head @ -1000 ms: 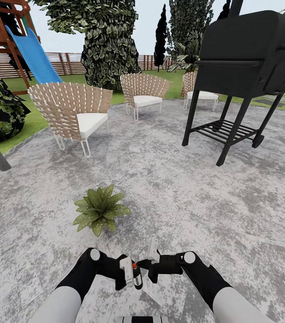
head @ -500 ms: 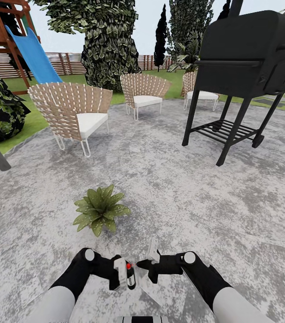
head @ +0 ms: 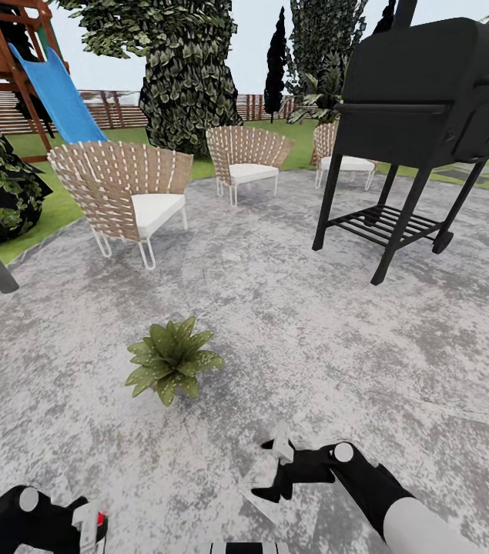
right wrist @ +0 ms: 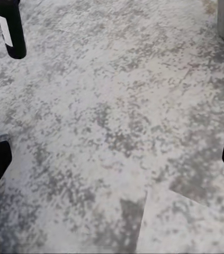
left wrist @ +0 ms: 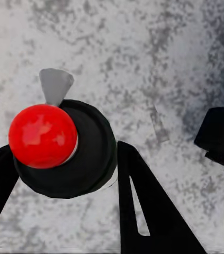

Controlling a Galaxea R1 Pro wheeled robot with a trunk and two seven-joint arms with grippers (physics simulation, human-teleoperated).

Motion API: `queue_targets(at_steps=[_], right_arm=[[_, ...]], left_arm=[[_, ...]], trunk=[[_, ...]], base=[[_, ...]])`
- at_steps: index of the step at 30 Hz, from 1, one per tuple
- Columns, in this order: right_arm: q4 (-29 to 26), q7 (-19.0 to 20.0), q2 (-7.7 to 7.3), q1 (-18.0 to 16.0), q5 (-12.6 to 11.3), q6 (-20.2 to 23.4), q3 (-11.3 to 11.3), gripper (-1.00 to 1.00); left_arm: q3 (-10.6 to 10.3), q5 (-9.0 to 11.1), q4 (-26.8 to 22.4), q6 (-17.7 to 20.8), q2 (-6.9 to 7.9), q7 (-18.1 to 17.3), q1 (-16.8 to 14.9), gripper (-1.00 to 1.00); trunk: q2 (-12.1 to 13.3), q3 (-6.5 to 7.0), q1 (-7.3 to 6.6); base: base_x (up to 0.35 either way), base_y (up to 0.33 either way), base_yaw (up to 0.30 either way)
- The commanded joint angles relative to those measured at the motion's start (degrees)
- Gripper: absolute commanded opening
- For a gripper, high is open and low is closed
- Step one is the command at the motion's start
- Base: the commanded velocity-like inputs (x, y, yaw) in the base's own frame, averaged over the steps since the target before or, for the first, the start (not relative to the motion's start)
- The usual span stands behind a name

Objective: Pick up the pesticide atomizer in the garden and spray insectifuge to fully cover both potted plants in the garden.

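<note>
Head view: the left tool [head: 90, 525] is seen at the lower left corner of the frame, closed around the pesticide atomizer [head: 94, 523], of which a bit of dark body and a red spot are visible. In the left wrist view the atomizer [left wrist: 64, 148] is seen end-on: a dark round body with a red cap and a pale grey nozzle tip, pinched between the two dark fingers [left wrist: 149, 206]. The bottle is probably held upright and low so that the nozzle can be swung toward the foliage.

The right tool [head: 279, 469] is seen at lower centre, low over the grey mottled paving [head: 313, 346]. In the right wrist view its jaws stand wide apart at the frame edges, with nothing between them but paving; it is judged to be kept free and out of the spray line.

One potted plant [head: 171, 358] sits left of centre on the paving, just beyond the arms, well apart from both tools. No spray is visible. Wicker chairs [head: 125, 196] and a black grill [head: 429, 100] stand behind.
</note>
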Motion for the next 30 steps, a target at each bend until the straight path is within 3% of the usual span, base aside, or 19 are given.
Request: queue_targets(at_steps=[1,2,4,6,7,8,10,12,13,14,15,17,20,25,30], right_arm=[[2.31,-1.43,-0.61,-0.03,0.29,-0.47,-0.03,1.00],[5.49,-5.54,-1.57,-0.03,0.13,-0.56,-0.17,1.00],[13.39,-23.07,-2.59,-0.03,-0.09,-1.35,-0.83,1.00],[20.08,-39.59,-2.67,0.02,-0.47,-3.70,-1.17,1.00],[23.84,-47.59,-2.65,0.12,-1.96,-6.98,-1.29,1.00],[25.50,-51.95,-2.68,0.64,-4.51,-9.93,-1.35,1.00],[26.76,-57.33,-2.75,3.68,-13.57,-14.41,-1.39,1.00],[27.12,-59.16,-3.00,6.20,-23.28,-17.85,-1.34,1.00],[27.16,-59.39,-3.05,6.94,-25.85,-19.06,-1.33,1.00],[27.22,-59.85,-3.24,8.23,-29.67,-21.39,-1.33,1.00],[27.24,-60.10,-3.39,8.86,-31.44,-22.57,-1.32,1.00],[27.24,-60.40,-3.77,9.37,-32.89,-23.41,-1.32,1.00],[27.25,-60.50,-3.77,9.63,-33.38,-23.64,-1.26,1.00],[27.27,-60.36,-3.22,9.64,-33.14,-23.65,-1.09,1.00],[27.42,-60.16,-1.18,10.33,-32.93,-23.24,-1.06,1.00]], left_arm=[[1.45,-0.41,0.06,-0.55,0.17,1.79,0.52,-1.00],[3.77,-0.33,0.67,-0.55,0.24,4.35,0.79,-1.00],[13.20,0.92,3.98,-0.57,-0.36,10.84,1.02,-1.00],[21.17,5.41,7.15,-0.59,-1.54,17.16,1.07,-1.00],[25.27,9.63,9.41,-0.63,-1.93,21.74,1.10,-1.00],[27.64,13.11,11.12,-0.75,-2.08,25.28,1.12,-1.00],[30.17,19.53,14.35,-4.14,-2.16,32.21,1.16,-1.00],[31.16,24.05,18.00,-9.46,-2.05,39.34,1.24,-1.00],[31.37,25.30,19.24,-10.78,-2.02,41.89,1.43,-1.00],[31.62,27.77,20.73,-12.81,-1.99,46.60,2.15,-1.00],[31.71,29.47,21.34,-14.19,-1.98,48.90,2.63,-1.00],[31.77,31.93,21.90,-15.89,-1.92,50.79,3.55,-1.00],[31.72,33.20,22.29,-16.49,-2.01,51.44,4.62,-1.00],[31.51,33.17,24.55,-16.60,-2.17,51.46,4.76,-1.00],[31.56,33.36,24.81,-16.61,-2.31,51.47,4.77,-1.00]], trunk=[[-0.02,-0.04,-0.01],[-0.02,-0.04,-0.01],[-0.02,-0.04,-0.01],[-0.02,-0.04,-0.01],[-0.02,-0.04,-0.01],[-0.02,-0.04,-0.01],[-0.02,-0.04,-0.01],[-0.02,-0.04,-0.01],[-0.02,-0.04,-0.01],[-0.02,-0.04,-0.01],[-0.02,-0.04,-0.01],[-0.02,-0.04,-0.01],[-0.02,-0.04,-0.01],[-0.02,-0.04,-0.01],[-0.02,-0.04,-0.01]], base=[[0.000,0.000,0.000],[0.000,0.000,0.000],[0.000,0.000,0.000],[0.000,0.000,0.000],[0.000,0.000,0.000],[0.000,0.000,0.000],[0.000,0.000,0.000],[0.000,0.000,0.000],[0.000,0.000,0.000],[0.000,0.000,0.000],[0.000,0.000,0.000],[0.000,0.000,0.000],[0.000,0.000,0.000],[0.000,0.000,0.000],[0.000,0.000,0.000]])
